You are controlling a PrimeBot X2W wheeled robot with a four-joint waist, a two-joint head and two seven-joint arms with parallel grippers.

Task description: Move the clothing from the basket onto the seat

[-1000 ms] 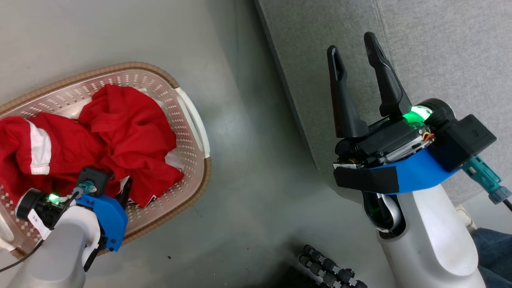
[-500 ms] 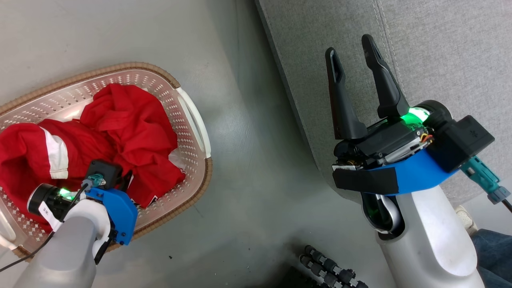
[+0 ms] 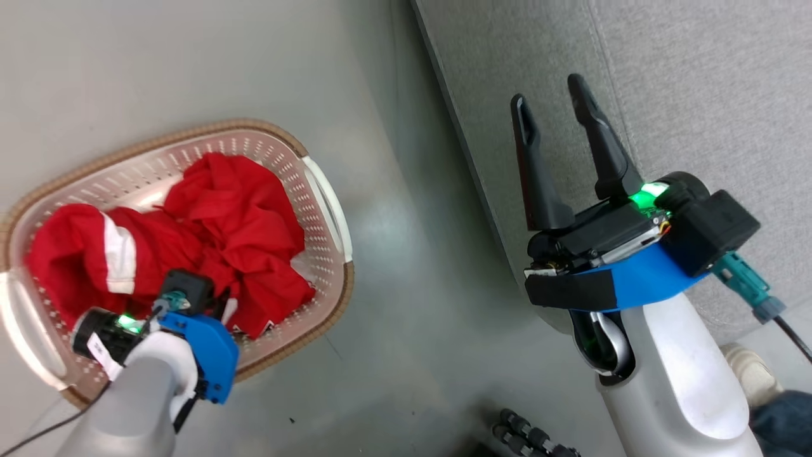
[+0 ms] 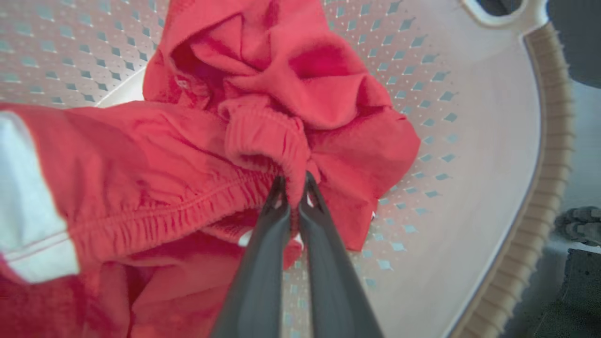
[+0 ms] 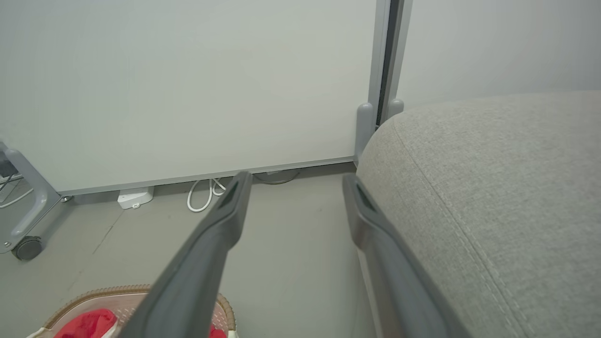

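- Left gripper [image 4: 295, 182]: fingers pinched nearly together on an elastic band of the red clothing [image 4: 291, 94].
- The clothing lies heaped in the perforated laundry basket [image 3: 323, 254], which stands on the floor [image 3: 406, 254].
- Right gripper [image 3: 547, 92]: fingers spread apart, holding nothing, over the edge of the grey sofa [image 3: 698, 76].

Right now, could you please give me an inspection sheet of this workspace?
Surface: smooth grey floor.
Job's things: red soft clothing with white panels heaped in the cream perforated plastic basket; grey woven-fabric sofa beside it.
Clutter: dark ribbed object on the floor.
Grippers: left gripper shut on the clothing's elastic edge; right gripper open by the sofa's edge.
Cables: white looped cable at the wall; black cable on the right wrist.
Surroundings: pale wall panel; a person's shoe.
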